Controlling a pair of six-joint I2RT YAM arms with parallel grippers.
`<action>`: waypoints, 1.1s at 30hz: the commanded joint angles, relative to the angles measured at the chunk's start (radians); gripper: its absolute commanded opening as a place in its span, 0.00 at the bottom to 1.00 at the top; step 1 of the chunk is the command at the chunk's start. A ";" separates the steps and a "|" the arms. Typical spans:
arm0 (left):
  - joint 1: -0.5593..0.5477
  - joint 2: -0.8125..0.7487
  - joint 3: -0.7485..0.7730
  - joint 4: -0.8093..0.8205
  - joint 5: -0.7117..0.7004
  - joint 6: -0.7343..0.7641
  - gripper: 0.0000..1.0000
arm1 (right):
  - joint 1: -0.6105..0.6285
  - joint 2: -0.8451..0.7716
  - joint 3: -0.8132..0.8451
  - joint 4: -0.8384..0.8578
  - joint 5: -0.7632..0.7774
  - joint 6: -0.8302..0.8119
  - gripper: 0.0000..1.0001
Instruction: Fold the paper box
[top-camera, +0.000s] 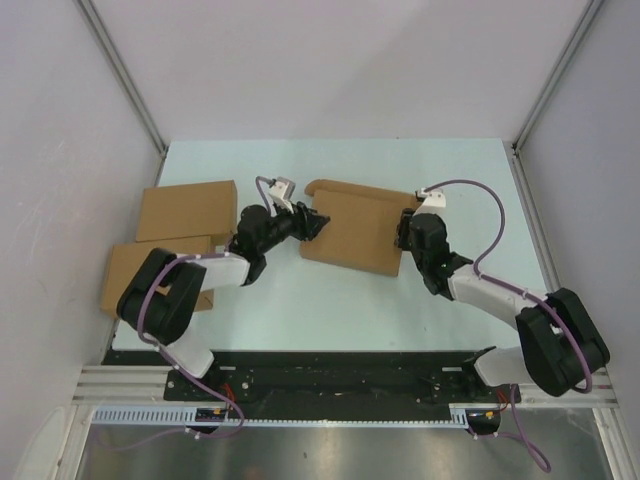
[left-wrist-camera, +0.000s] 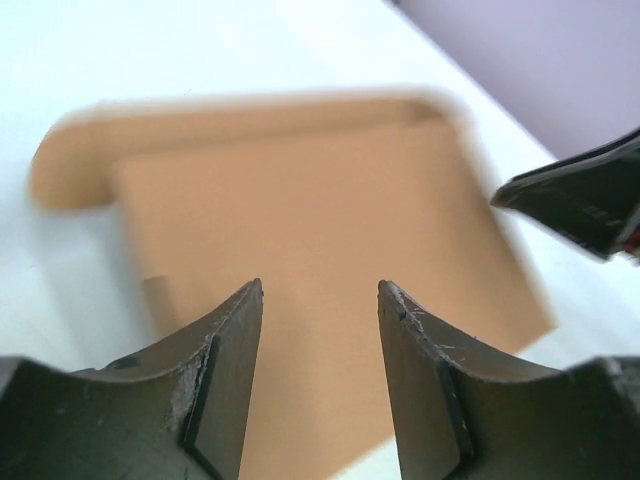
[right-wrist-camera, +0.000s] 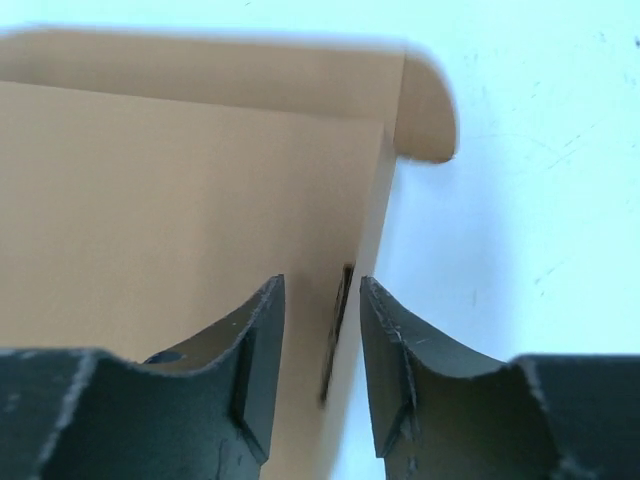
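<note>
Paper box (top-camera: 350, 235) lies mid-counter (top-camera: 300, 300) and looks nearly done: lid down, but a rounded flap (top-camera: 360, 190) at its 12 o'clock edge is untucked. Left hand (top-camera: 315, 225) at 9 o'clock and right hand (top-camera: 405, 228) at 3 o'clock are half open, apparently gripping nothing.

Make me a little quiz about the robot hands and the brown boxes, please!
1. True or false: the paper box lies between the left hand and the right hand.
2. How many other brown boxes lie at the left side of the table? A) one B) two C) four
3. In the left wrist view, are the left hand's fingers apart or pressed together?

Key: 1 true. 2 B. 3 apart.
</note>
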 joint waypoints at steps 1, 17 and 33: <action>-0.070 -0.136 -0.099 0.188 -0.073 -0.003 0.54 | 0.060 -0.086 -0.062 0.070 0.079 -0.028 0.27; 0.055 -0.201 0.108 -0.291 -0.250 -0.101 1.00 | -0.179 -0.129 -0.099 0.034 -0.372 0.220 0.80; 0.195 0.260 0.464 -0.434 0.284 -0.230 1.00 | -0.287 0.239 0.045 0.235 -0.645 0.337 0.80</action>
